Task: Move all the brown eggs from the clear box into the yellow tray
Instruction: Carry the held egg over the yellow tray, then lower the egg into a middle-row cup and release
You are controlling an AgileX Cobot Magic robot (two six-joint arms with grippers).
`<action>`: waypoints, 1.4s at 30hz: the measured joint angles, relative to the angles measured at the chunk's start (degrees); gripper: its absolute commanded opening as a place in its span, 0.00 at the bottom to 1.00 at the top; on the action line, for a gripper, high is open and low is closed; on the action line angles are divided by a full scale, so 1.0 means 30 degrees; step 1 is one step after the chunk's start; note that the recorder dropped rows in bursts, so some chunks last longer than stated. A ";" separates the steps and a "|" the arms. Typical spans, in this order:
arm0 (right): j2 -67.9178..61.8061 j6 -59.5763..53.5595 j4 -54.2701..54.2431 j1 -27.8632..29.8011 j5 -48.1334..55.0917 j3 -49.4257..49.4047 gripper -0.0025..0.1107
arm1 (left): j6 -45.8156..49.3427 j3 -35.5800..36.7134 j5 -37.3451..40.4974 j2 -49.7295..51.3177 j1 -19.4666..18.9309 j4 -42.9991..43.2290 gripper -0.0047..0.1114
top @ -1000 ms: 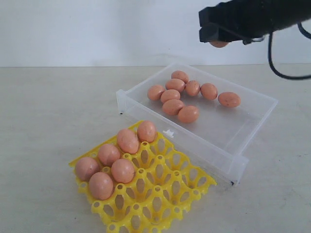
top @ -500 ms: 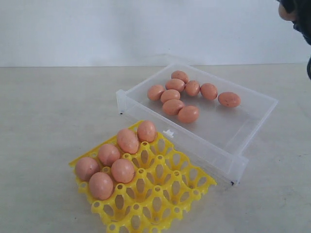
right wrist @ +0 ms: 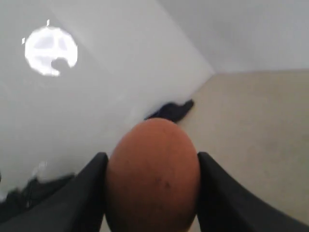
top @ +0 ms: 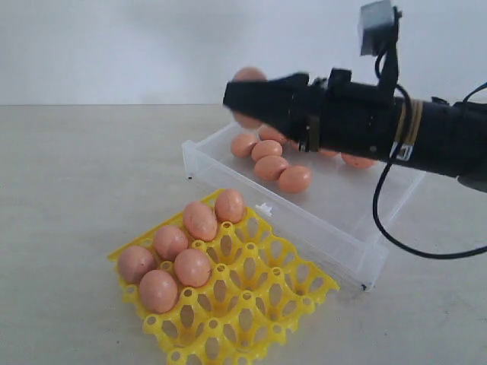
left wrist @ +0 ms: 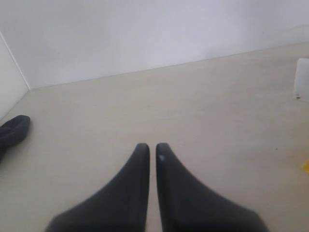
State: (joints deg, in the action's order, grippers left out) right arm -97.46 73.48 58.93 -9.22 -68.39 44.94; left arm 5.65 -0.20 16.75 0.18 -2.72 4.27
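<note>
Nearest, at 7 o'clock in the exterior view, the yellow tray (top: 259,304) carries six brown eggs (top: 192,268) in the cups along its 9-to-12 o'clock side. The clear box (top: 327,228) lies just beyond it toward 1 o'clock, with more eggs clustered in its far half, partly hidden behind my right arm (top: 426,137). Above the box's 11 o'clock corner my right gripper (top: 251,97) pinches one egg (right wrist: 152,174) between both jaws, clear of the box floor, while my left gripper (left wrist: 148,147) hangs over bare table (left wrist: 217,121), jaws pressed together to a hairline gap and holding nothing.
</note>
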 measured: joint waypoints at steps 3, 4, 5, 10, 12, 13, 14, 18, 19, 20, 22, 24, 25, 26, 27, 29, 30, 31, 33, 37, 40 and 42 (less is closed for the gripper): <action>-0.0200 0.0118 0.3129 -0.0030 0.0050 -0.0034 0.02 | 0.0000 0.0000 0.0000 0.0000 0.0000 0.0000 0.08; -0.0233 0.0159 0.3879 -0.0126 0.0357 -0.0034 0.02 | 0.0000 0.0000 0.0000 0.0000 0.0000 0.0000 0.08; -0.0233 0.0159 0.4315 -0.0232 0.0730 -0.0034 0.02 | 0.0000 0.0000 0.0000 0.0000 0.0000 0.0000 0.08; -0.0233 -0.0492 0.4588 -0.2385 0.4710 -0.0034 0.02 | 0.0000 0.0000 0.0000 0.0000 0.0000 0.0000 0.08; -0.0233 -0.1802 0.3832 -0.3632 0.6905 -0.0034 0.02 | 0.0000 0.0000 0.0000 0.0000 0.0000 0.0000 0.08; -0.0233 -0.2853 0.3203 -0.4308 0.8264 -0.0034 0.02 | 0.0000 0.0000 0.0000 0.0000 0.0000 0.0000 0.08; -0.0233 -0.3803 0.2615 -0.4811 0.9376 -0.0034 0.02 | 0.0000 0.0000 0.0000 0.0000 0.0000 0.0000 0.08; -0.0233 -0.7496 -0.1097 -0.6368 1.3458 -0.0034 0.02 | 0.0000 0.0000 0.0000 0.0000 0.0000 0.0000 0.08; -0.0273 -0.7883 -0.1931 -0.6481 1.3764 -0.0034 0.02 | 0.0000 0.0000 0.0000 0.0000 0.0000 0.0000 0.08; -0.0361 -0.8159 -0.2474 -0.6524 1.3684 -0.0034 0.02 | 0.0000 0.0000 0.0000 0.0000 0.0000 0.0000 0.08; -0.0747 -0.9350 -0.3568 -0.6611 1.2982 -0.0034 0.02 | 0.0000 0.0000 0.0000 0.0000 0.0000 0.0000 0.08; -0.1432 -1.1022 -0.4407 -0.6620 1.2114 -0.0034 0.02 | 0.0000 0.0000 0.0000 0.0000 0.0000 0.0000 0.08; -0.1904 -1.1798 -0.4739 -0.6652 1.1708 -0.0034 0.02 | 0.0000 0.0000 0.0000 0.0000 0.0000 0.0000 0.08; -0.2378 -1.2319 -0.4952 -0.6652 1.1352 -0.0034 0.02 | 0.0000 0.0000 0.0000 0.0000 0.0000 0.0000 0.08; -0.2782 -1.2629 -0.5029 -0.6652 1.1127 -0.0034 0.02 | 0.0000 0.0000 0.0000 0.0000 0.0000 0.0000 0.08; -0.3275 -1.2980 -0.5158 -0.6652 1.0777 -0.0034 0.02 | 0.0000 0.0000 0.0000 0.0000 0.0000 0.0000 0.08; -0.3323 -1.3028 -0.5196 -0.6652 1.0681 -0.0034 0.02 | 0.0000 0.0000 0.0000 0.0000 0.0000 0.0000 0.08; -0.3323 -1.3101 -0.5242 -0.6652 1.0596 -0.0034 0.02 | 0.0000 0.0000 0.0000 0.0000 0.0000 0.0000 0.08; -0.3323 -1.3247 -0.5368 -0.6652 1.0388 -0.0034 0.02 | 0.0000 0.0000 0.0000 0.0000 0.0000 0.0000 0.08; -0.3323 -1.3281 -0.5525 -0.6652 1.0313 -0.0034 0.02 | 0.0000 0.0000 0.0000 0.0000 0.0000 0.0000 0.08; -0.3323 -1.3331 -0.5662 -0.6652 1.0768 -0.0034 0.02 | 0.0000 0.0000 0.0000 0.0000 0.0000 0.0000 0.08; -0.3323 -1.3427 -0.5878 -0.6652 1.1531 -0.0034 0.02 | 0.0000 0.0000 0.0000 0.0000 0.0000 0.0000 0.08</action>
State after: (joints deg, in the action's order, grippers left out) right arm -107.43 33.20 41.30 -29.18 -33.80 44.83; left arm 5.65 -0.20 16.75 0.18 -2.72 4.27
